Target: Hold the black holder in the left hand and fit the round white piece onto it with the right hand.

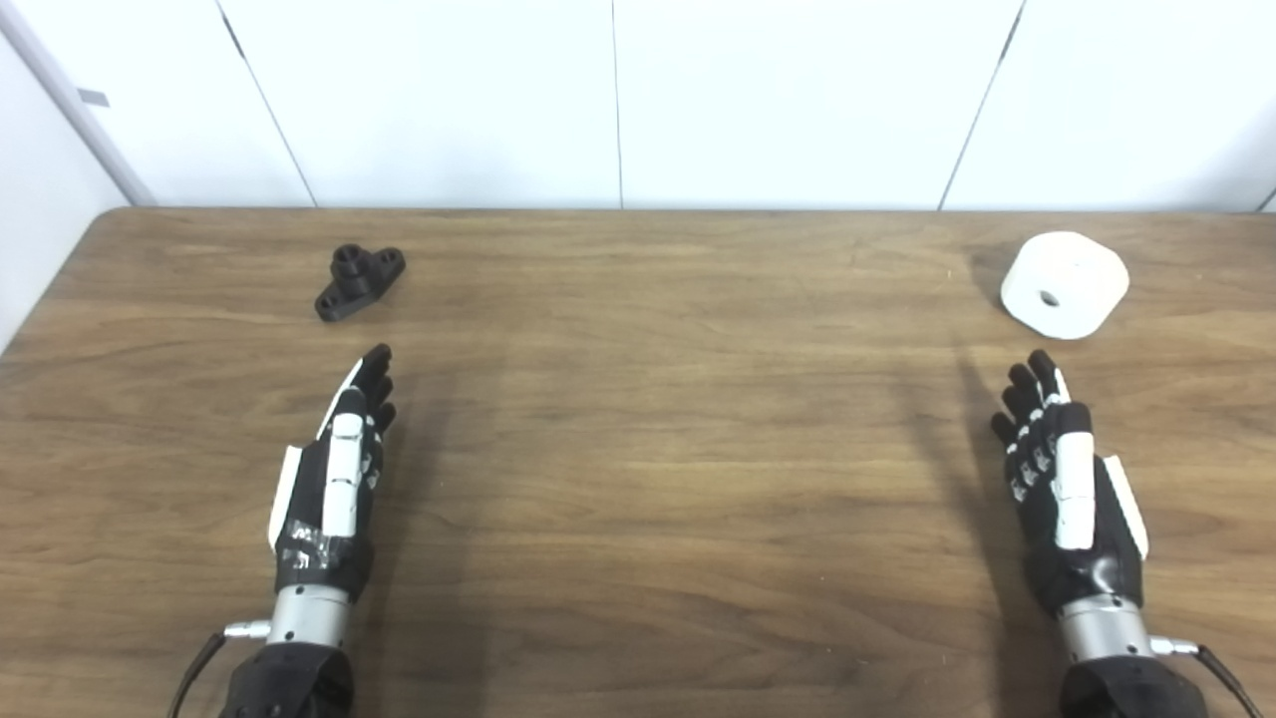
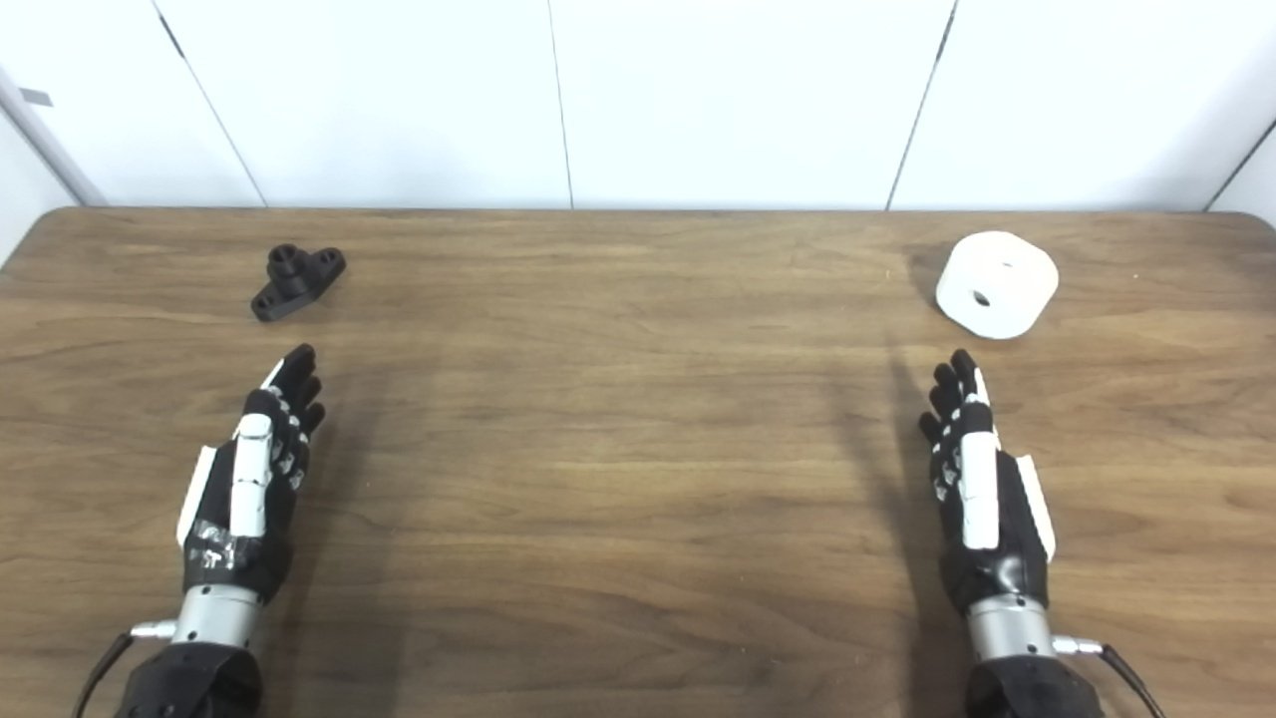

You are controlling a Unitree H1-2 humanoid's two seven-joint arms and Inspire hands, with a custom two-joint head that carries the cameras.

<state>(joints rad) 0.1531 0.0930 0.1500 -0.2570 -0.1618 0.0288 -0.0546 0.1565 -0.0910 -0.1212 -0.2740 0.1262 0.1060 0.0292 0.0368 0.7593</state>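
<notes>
Near the front, the left hand point(image 1: 334, 479) and right hand point(image 1: 1067, 479) are flat and open, holding nothing. Farther back on the tabletop point(image 1: 658, 419), the black holder point(image 1: 359, 280) lies slanted, far-right to near-left. The round white piece point(image 1: 1065, 283) sits far right, hole facing forward.

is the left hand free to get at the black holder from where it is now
Probably yes. The left hand is open and empty, and the black holder lies just beyond its fingertips on bare table, with nothing between them.
</notes>
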